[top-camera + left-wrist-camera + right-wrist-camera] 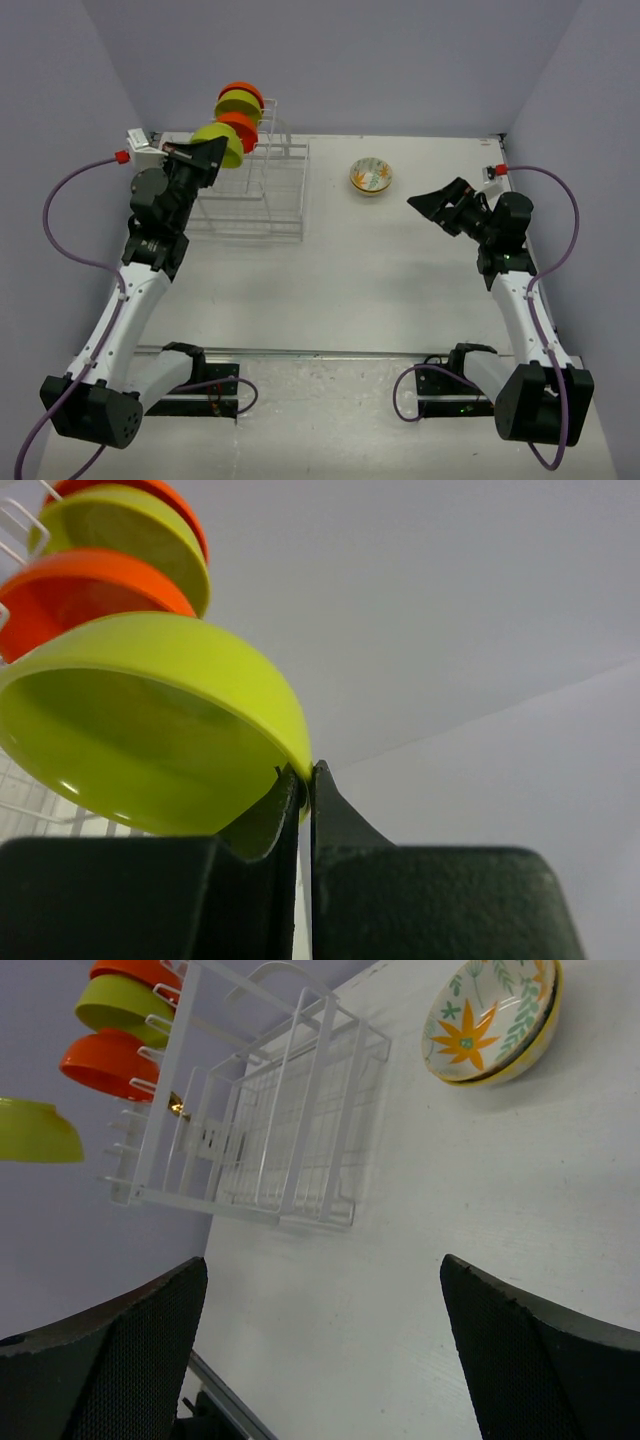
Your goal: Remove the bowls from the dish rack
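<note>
My left gripper [207,153] is shut on the rim of a lime-green bowl [224,142] and holds it in the air just left of the dish rack's upright section. In the left wrist view the fingertips [322,780] pinch that bowl's [150,720] edge. An orange bowl [239,129], a lime-green bowl [240,106] and another orange bowl [241,91] stand in the slots of the white wire dish rack [262,195]. Two nested floral bowls sit on the table right of the rack. My right gripper [436,205] is open and empty, right of the floral bowls.
The right wrist view shows the rack [270,1130], the floral bowls [490,1020] and the held green bowl [35,1132] off the rack's side. Grey walls enclose the table on three sides. Cables loop beside both arms.
</note>
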